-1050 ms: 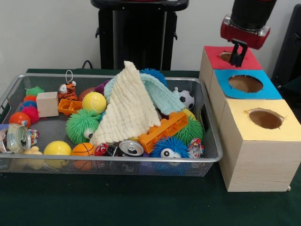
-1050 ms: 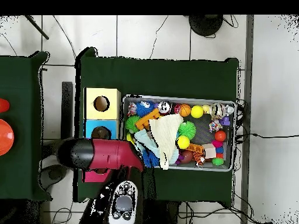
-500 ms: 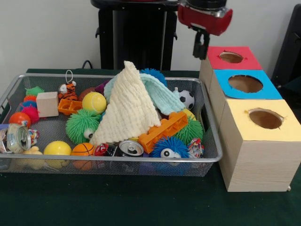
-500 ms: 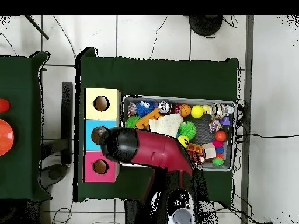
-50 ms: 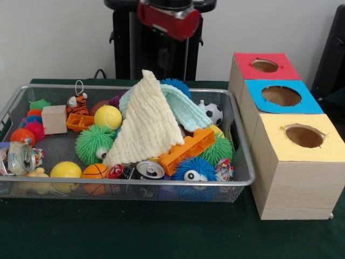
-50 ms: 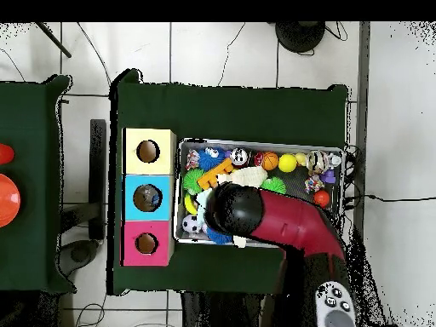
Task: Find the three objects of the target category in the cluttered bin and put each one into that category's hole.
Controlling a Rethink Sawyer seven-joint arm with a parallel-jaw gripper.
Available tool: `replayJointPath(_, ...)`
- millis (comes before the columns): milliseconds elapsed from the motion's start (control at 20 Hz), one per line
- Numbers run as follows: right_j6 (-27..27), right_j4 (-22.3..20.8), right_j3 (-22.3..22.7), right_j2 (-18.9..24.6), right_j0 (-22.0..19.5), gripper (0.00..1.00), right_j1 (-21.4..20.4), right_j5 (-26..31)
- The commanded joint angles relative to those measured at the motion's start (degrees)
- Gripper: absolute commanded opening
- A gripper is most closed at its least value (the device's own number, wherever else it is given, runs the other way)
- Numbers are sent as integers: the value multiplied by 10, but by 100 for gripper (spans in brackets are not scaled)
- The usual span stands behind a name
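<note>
A wire mesh bin [image 5: 135, 182] holds a jumble of toys. A cream cloth [image 5: 145, 121] is draped high in its middle over a light blue cloth [image 5: 186, 108]. Around them lie an orange brick [image 5: 188, 148], a soccer ball [image 5: 214, 113], a yellow ball [image 5: 108, 117], a green spiky ball [image 5: 92, 143] and a can [image 5: 150, 170]. The arm's red wrist [image 5: 168, 19] hangs above the bin's far side. The gripper under it blends into the dark pedestal. In the overhead view the arm [image 6: 281, 221] covers the bin's middle and hides the gripper.
Three wooden boxes with round holes stand beside the bin: red top [image 5: 265, 66], blue top [image 5: 281, 96], yellow top [image 5: 303, 136]. In the bin also lie a wooden block [image 5: 54, 118], a tiger toy [image 5: 78, 102], a basketball [image 5: 95, 171] and a blue spiky ball [image 5: 193, 168].
The arm has swung away from the red box's hole to above the bin's middle. Nothing in the bin has moved.
</note>
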Motion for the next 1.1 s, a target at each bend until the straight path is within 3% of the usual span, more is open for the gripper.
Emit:
replayJointPath(50, -140, -94, -55, 66, -57, 0, 47, -10)
replayJointPath(100, -146, -104, -60, 74, -66, 0, 49, -15)
replayJointPath(150, -152, -124, -68, 90, -78, 100, 51, 3)
replayJointPath(400, -144, -109, -73, 106, -92, 100, 38, 56)
replayJointPath(650, -154, -99, -81, 147, -124, 100, 40, 62)
replayJointPath(900, -194, -116, -116, 183, -166, 100, 72, 73)
replayJointPath(1100, -213, -154, -153, 190, -184, 100, 98, 76)
